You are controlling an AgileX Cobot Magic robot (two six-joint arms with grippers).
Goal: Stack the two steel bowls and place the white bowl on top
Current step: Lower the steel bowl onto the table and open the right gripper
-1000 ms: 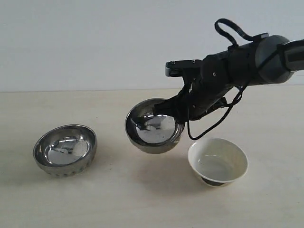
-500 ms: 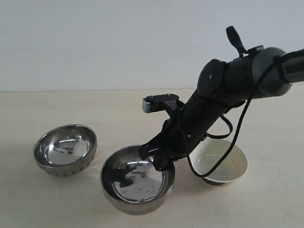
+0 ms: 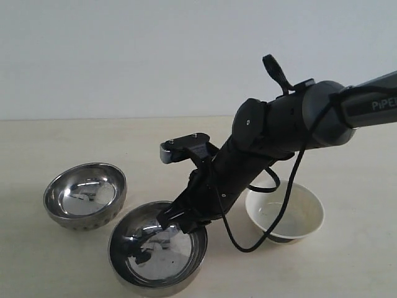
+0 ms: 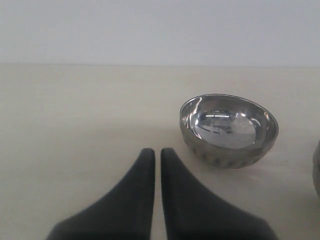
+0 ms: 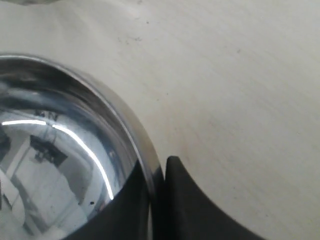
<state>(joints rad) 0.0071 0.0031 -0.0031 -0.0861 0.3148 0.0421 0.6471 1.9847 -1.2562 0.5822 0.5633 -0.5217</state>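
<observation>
A smooth steel bowl (image 3: 157, 253) is at the front of the table, held by its right rim in my right gripper (image 3: 180, 221), which is shut on it. The right wrist view shows one finger inside the smooth steel bowl (image 5: 55, 165) and one outside its rim, with my right gripper (image 5: 156, 170) pinching the wall. The dimpled steel bowl (image 3: 85, 195) rests upright at the left, apart from it. The white bowl (image 3: 285, 211) stands at the right, behind the arm's cable. My left gripper (image 4: 156, 152) is shut on nothing, short of the dimpled steel bowl (image 4: 228, 130).
The pale table (image 3: 347, 261) runs to a white wall behind. A black cable loops from the right arm down over the near side of the white bowl. Bare tabletop (image 4: 75, 110) lies beside the dimpled bowl.
My right arm has carried the smooth steel bowl down and to the left, from mid-air near the table's middle to low at the front. The other two bowls have stayed put.
</observation>
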